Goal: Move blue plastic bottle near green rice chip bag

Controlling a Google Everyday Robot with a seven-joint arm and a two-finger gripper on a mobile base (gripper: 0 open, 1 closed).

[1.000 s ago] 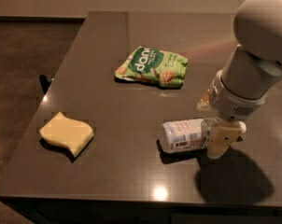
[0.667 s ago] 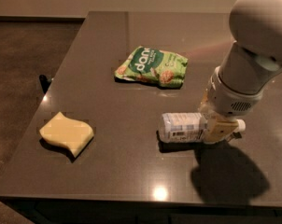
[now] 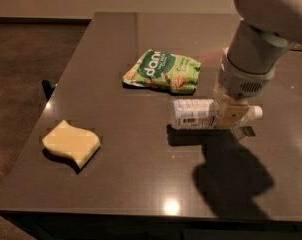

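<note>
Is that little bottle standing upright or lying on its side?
On its side: the blue plastic bottle is horizontal, its white cap pointing right, with the gripper closed around it near the cap.

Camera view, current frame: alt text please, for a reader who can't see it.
The gripper grips the blue plastic bottle, lying sideways low over a dark table, close to the green rice chip bag behind it. A pale yellow sponge lies apart at the image's lower left.
</note>
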